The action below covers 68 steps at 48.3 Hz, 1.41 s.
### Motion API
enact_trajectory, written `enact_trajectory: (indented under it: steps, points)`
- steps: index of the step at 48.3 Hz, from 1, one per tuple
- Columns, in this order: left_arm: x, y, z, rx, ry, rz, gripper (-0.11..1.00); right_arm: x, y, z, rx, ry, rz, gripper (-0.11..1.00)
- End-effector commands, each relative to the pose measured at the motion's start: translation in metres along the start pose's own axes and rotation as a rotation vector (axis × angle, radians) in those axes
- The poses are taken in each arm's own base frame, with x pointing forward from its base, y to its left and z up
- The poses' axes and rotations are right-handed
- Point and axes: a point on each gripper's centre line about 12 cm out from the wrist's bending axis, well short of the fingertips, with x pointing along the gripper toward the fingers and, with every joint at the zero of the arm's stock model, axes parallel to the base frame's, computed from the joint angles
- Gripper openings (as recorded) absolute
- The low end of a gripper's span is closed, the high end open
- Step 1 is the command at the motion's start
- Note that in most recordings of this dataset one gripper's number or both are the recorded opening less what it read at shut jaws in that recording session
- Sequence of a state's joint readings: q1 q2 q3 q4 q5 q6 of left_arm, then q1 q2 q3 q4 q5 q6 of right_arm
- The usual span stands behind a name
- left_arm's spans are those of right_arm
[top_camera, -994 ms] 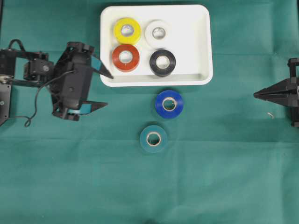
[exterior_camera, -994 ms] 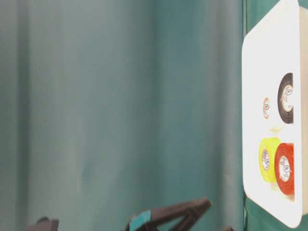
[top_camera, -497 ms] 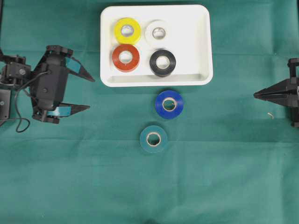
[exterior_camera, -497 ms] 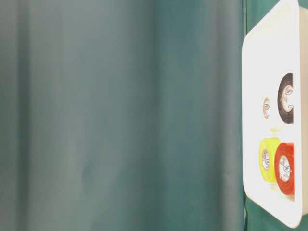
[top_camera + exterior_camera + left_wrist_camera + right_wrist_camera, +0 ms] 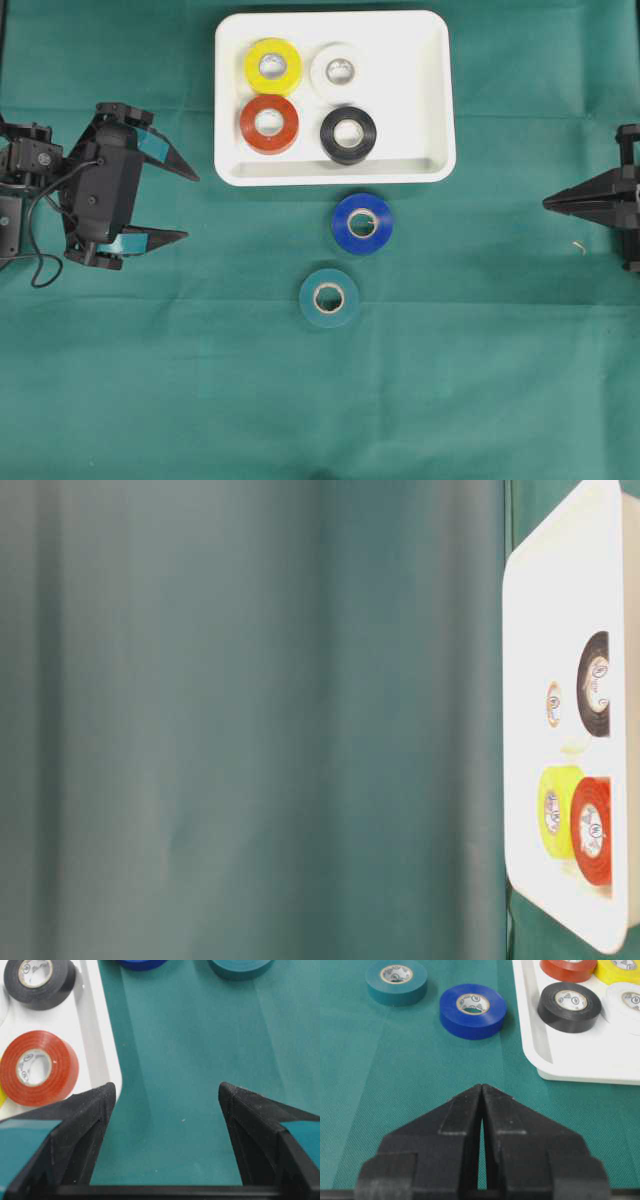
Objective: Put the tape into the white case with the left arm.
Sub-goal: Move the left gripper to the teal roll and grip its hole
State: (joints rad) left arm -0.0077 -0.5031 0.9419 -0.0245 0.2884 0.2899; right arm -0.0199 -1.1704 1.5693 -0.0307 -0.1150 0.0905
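Note:
The white case (image 5: 335,177) lies at the back centre and holds several tape rolls: yellow (image 5: 272,66), white (image 5: 338,71), red (image 5: 268,123) and black (image 5: 348,134). In front of it, on the cloth, a blue tape (image 5: 362,223) and a teal tape (image 5: 329,297) lie flat. My left gripper (image 5: 192,207) hangs open and empty at the left, its fingertips pointing right, level with the case's front left corner and apart from it. In the left wrist view only cloth lies in the left gripper (image 5: 166,1087). The right gripper (image 5: 547,204) is shut at the far right.
Green cloth covers the table. In the left wrist view the case's rim (image 5: 102,1035) runs just past the left fingertip, with the red tape (image 5: 37,1067) behind it. The table-level view shows the case (image 5: 540,630) at its right edge.
The left arm has drawn back to the left, away from the case's front left corner, and has left the table-level view. Its jaws stay open. The right arm has not moved.

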Motion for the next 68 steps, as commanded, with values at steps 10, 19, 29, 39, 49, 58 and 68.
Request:
enact_trajectory:
  steps: [10,19,29,39,49,58,68]
  points:
    - [-0.003,-0.009,0.015,0.012,-0.055,-0.022,0.83,0.001,0.0,0.005,0.001,-0.015,-0.002,-0.09]
    - [0.011,-0.015,0.019,0.006,-0.048,-0.04,0.84,0.001,0.0,0.005,0.003,-0.016,-0.003,-0.09]
    - [0.035,-0.023,0.032,0.027,-0.011,-0.072,0.84,0.001,0.0,0.005,0.002,-0.016,-0.004,-0.09]
    - [0.057,-0.044,0.045,0.071,0.01,-0.126,0.84,0.001,-0.001,0.005,0.002,-0.016,-0.006,-0.09]
    - [0.079,-0.067,0.063,0.114,0.014,-0.173,0.84,0.001,-0.001,0.005,0.005,-0.016,-0.01,-0.09]
    - [0.096,-0.079,0.074,0.131,0.019,-0.193,0.84,0.001,-0.001,0.005,0.005,-0.016,-0.01,-0.09]
    - [0.118,-0.084,0.079,0.122,0.041,-0.2,0.84,0.001,-0.001,0.005,0.005,-0.016,-0.01,-0.09]
